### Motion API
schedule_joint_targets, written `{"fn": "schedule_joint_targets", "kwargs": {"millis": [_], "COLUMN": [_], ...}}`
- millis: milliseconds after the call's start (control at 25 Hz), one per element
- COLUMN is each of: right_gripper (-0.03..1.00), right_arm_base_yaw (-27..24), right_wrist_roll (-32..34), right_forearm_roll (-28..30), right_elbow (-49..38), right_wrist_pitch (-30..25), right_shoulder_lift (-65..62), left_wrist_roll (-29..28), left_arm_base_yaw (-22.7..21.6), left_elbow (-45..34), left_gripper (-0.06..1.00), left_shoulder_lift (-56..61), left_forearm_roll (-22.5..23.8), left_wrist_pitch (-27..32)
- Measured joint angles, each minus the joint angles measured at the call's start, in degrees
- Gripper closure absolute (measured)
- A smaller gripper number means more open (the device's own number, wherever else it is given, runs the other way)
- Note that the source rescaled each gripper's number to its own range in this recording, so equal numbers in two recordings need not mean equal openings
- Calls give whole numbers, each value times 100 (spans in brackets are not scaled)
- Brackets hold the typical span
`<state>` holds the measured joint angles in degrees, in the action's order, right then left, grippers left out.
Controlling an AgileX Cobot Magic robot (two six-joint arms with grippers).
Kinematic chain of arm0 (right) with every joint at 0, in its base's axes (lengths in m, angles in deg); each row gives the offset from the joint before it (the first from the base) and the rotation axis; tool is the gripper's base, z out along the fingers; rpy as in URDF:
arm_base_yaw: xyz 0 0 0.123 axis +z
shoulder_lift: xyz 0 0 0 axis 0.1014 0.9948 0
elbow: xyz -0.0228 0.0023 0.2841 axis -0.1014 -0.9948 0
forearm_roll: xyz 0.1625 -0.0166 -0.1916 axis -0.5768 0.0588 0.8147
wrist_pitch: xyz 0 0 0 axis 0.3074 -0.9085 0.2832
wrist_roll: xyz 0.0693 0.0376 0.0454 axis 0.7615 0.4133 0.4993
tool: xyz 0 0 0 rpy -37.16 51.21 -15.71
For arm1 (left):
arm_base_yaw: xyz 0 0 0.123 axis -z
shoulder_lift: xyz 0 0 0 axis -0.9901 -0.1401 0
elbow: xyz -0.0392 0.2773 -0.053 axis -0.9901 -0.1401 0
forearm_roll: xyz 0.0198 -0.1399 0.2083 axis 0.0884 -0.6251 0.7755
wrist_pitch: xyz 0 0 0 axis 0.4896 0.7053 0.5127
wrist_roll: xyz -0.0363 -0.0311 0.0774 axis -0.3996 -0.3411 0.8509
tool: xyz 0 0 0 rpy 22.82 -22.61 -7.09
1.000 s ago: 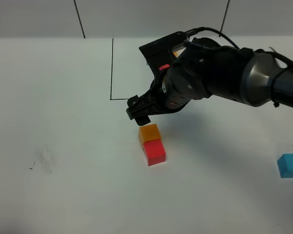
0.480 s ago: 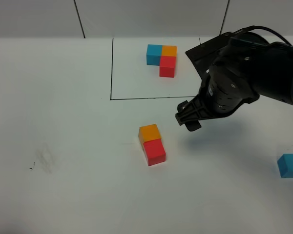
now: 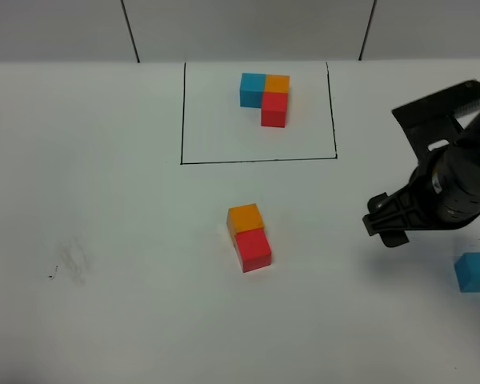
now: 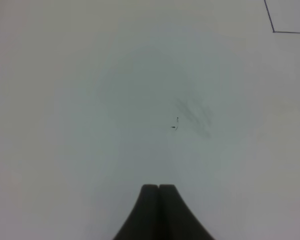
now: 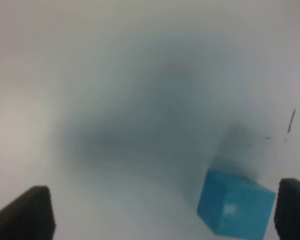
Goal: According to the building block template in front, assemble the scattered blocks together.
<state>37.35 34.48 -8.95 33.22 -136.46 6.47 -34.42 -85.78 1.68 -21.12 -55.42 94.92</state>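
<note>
While the right pincer (image 5: 157, 212) gapes, the blue cube (image 5: 235, 209) sits nearby.

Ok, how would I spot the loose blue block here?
Start at the black-outlined rectangle on the white table, then look to the near right edge. The loose blue cube stands alone there; the other blue one sits inside the outline, joined to two others.

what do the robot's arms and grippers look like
The right arm is black, with a bulky rounded wrist housing and a flat angular black plate above it. The right gripper has blunt matte black fingers. The left gripper shows two black fingers that flare toward the base. No markings are visible.
</note>
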Motion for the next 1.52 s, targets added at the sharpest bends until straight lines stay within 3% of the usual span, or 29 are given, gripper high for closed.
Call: {"fn": "schedule_joint_targets", "kwargs": {"millis": [520,840,1520], "right_gripper": [10,11,11], "right_arm_base_yaw": [-607,-1201,-1881], "right_wrist_roll": [515,522,383], "right_forearm_roll": [17,82,333], "right_elbow": [-1134,-1465,-1502], "right_wrist_pitch": [1151,1430,2038], "right_shoulder_lift": [-49,122,1136], "left_wrist_roll": [0,0,0], "left_arm_base_yaw": [0,0,0], "left_elbow": [0,0,0], "left_gripper": [94,94,94], "left_shoulder_lift": [0,0,0], "left_forearm_roll": [0,0,0], "left_wrist_pitch": [0,0,0]}}
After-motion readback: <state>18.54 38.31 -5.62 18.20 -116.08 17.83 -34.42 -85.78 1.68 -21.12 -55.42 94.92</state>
